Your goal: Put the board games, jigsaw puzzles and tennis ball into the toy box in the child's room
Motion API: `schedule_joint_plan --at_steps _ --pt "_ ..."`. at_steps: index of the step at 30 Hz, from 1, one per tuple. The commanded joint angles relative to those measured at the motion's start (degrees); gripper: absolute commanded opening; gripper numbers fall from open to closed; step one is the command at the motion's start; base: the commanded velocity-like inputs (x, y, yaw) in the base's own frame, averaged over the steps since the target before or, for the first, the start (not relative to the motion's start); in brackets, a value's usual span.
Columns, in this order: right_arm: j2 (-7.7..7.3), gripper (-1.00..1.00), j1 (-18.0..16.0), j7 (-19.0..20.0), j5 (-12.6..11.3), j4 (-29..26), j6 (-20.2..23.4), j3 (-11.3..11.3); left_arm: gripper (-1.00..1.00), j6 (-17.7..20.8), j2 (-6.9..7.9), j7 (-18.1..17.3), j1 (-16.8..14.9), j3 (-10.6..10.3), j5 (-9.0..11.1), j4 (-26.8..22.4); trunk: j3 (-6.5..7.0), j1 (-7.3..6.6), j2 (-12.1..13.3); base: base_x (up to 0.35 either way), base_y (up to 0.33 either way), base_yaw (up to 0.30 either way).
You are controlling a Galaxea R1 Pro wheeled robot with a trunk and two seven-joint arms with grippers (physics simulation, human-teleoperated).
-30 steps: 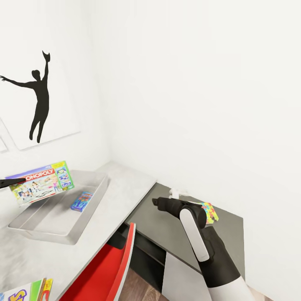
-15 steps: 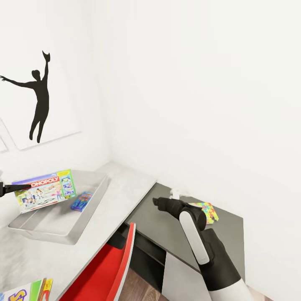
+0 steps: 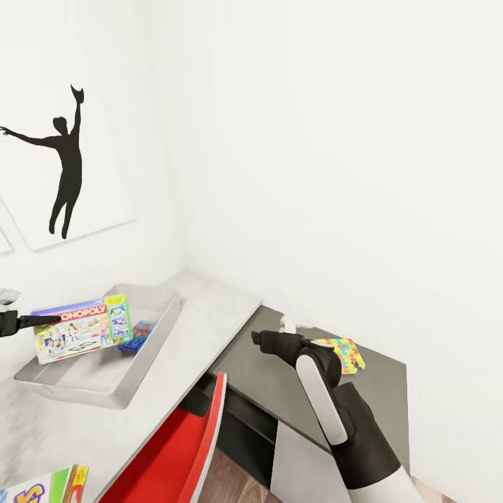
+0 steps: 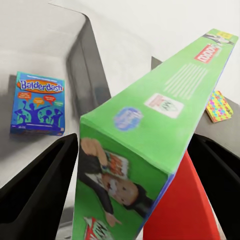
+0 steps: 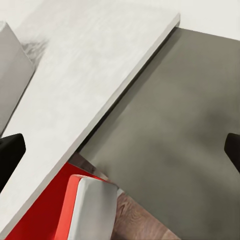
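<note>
White walls with a black silhouette print [image 3: 63, 161] are backing a pale desk [image 3: 209, 314] that is joining a lower dark shelf [image 3: 258, 363]. On the desk, the grey toy box [image 3: 150, 346] is lying with a blue Balderdash carton [image 4: 39, 102] already flat on its floor. The left gripper [image 4: 125, 200] is clamping the Monopoly carton [image 3: 82, 330] by one end, its jaws pressing both broad faces, and is holding it tilted on edge just above the box, probably so it can be lowered in beside the blue carton without catching the sloping wall. The right gripper [image 5: 120, 150] is hanging over the seam between desk and shelf with its fingertips spread wide and nothing between them, seemingly waiting near a jigsaw puzzle [image 3: 344, 353] that is lying on the shelf just beyond its arm. A red chair [image 3: 188, 440] is standing tucked under the desk edge, and another colourful carton [image 3: 42, 485] is waiting on the desk at the near corner of the head view.
</note>
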Motion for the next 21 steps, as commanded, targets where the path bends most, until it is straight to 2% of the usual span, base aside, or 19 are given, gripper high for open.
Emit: schedule_joint_plan --at_steps 1,8,10,12,14,16,21 --pt "0.0 1.0 -0.1 -0.6 -0.6 -0.1 0.1 0.1 -1.0 0.5 -0.06 -0.1 -0.1 -0.1 0.2 -0.1 -0.09 0.02 -0.1 0.0 0.0 0.0" --pt "-0.08 1.0 -0.1 -0.6 -0.6 -0.1 0.1 0.1 -1.0 0.4 -0.24 0.2 -0.1 -0.2 0.1 -0.5 -0.09 0.02 -0.1 0.0 0.0 0.0" --pt "-0.08 1.0 -0.1 -0.6 -0.6 -0.1 0.1 0.1 -1.0 0.4 -0.27 0.3 -0.1 -0.2 -0.5 -0.5 -0.09 0.02 -0.1 0.0 0.0 0.0" --pt "-0.08 1.0 -0.1 -0.6 -0.6 -0.1 0.1 0.1 -1.0 0.3 -0.28 0.4 -0.1 -0.2 -1.9 -0.5 -0.09 0.02 -0.1 0.0 0.0 0.0" --pt "-0.09 1.0 -0.1 -0.6 -0.6 -0.1 0.1 0.1 -1.0 0.3 -0.29 0.4 -0.1 -0.2 -4.2 -0.6 -0.09 0.02 -0.1 0.0 0.0 0.0" --pt "-0.09 1.0 -0.1 -0.6 -0.6 -0.1 0.1 0.1 -1.0 0.3 -0.3 0.5 -0.1 -0.2 -5.3 -0.6 -0.09 0.02 -0.1 0.0 0.0 0.0" --pt "-0.09 1.0 -0.1 -0.6 -0.7 -0.1 0.1 0.1 -1.0 0.0 -0.3 0.6 -0.1 -0.2 -6.4 -0.7 -0.09 0.02 -0.1 0.0 0.0 0.0"
